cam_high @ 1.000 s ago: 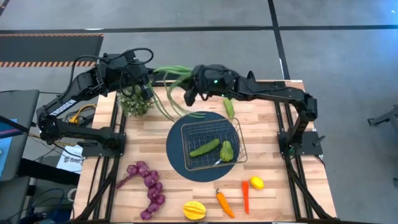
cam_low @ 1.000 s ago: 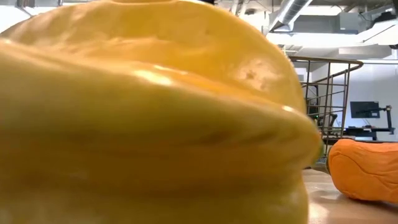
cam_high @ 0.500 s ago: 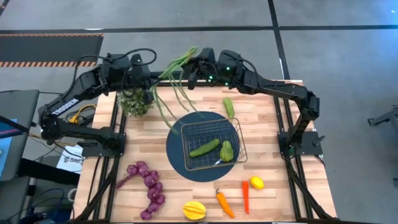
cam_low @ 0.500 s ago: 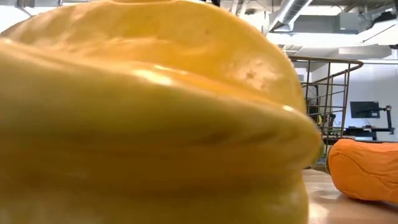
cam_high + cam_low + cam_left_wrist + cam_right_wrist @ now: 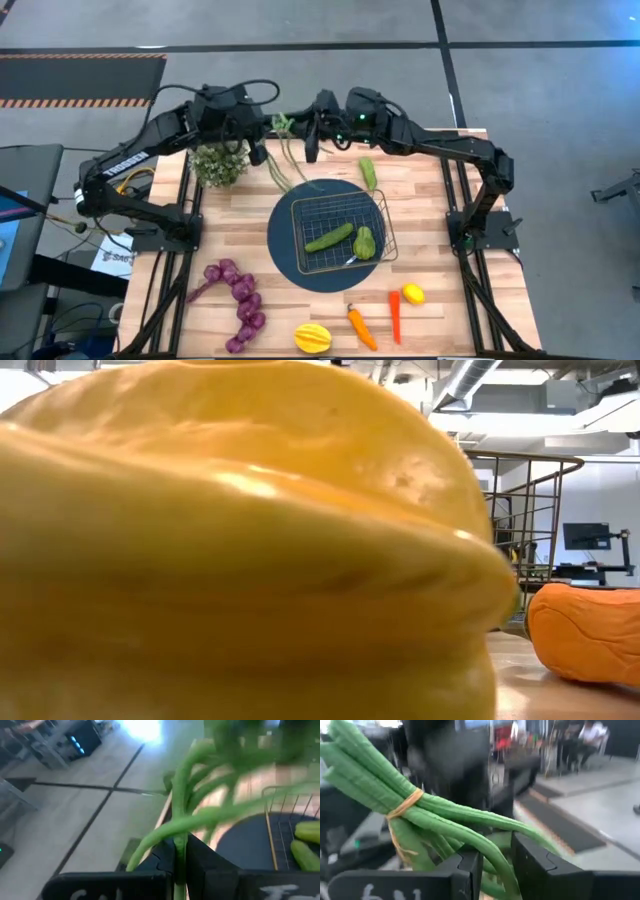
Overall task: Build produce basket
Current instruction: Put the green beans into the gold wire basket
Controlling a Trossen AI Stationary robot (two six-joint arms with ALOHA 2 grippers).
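In the upper left of the high view, the left gripper (image 5: 256,142) has swung away from the bushy green potted plant (image 5: 218,163) toward the centre. It now meets the bundle of long green toy beans (image 5: 284,152) that the right arm raised off the table a moment ago. The bundle has dropped from its highest point. It hangs between the two grippers at upper centre, its tips trailing toward the back edge of the dark blue round mat (image 5: 280,250).

In the left wrist view, the left gripper's dark fingers (image 5: 165,857) seem pinched on a single bean stalk. In the right wrist view, the right gripper (image 5: 312,135) is clamped on several strands just below the tan rubber band (image 5: 402,805). This looks like a handover or a re-grip, so the beans are not yet on their way down.

The beans are floppy, bound only at one end, and fan out loosely. Judged from that, they will drape over the rim unless lowered with care.

The small square bronze-coloured wire-mesh basket (image 5: 296,212) sits on the mat at frame centre and already holds two green pieces. A loose green cucumber (image 5: 367,172) lies just beyond its upper right corner. The purple grape string (image 5: 238,300) and the other produce wait along the bottom of the frame.
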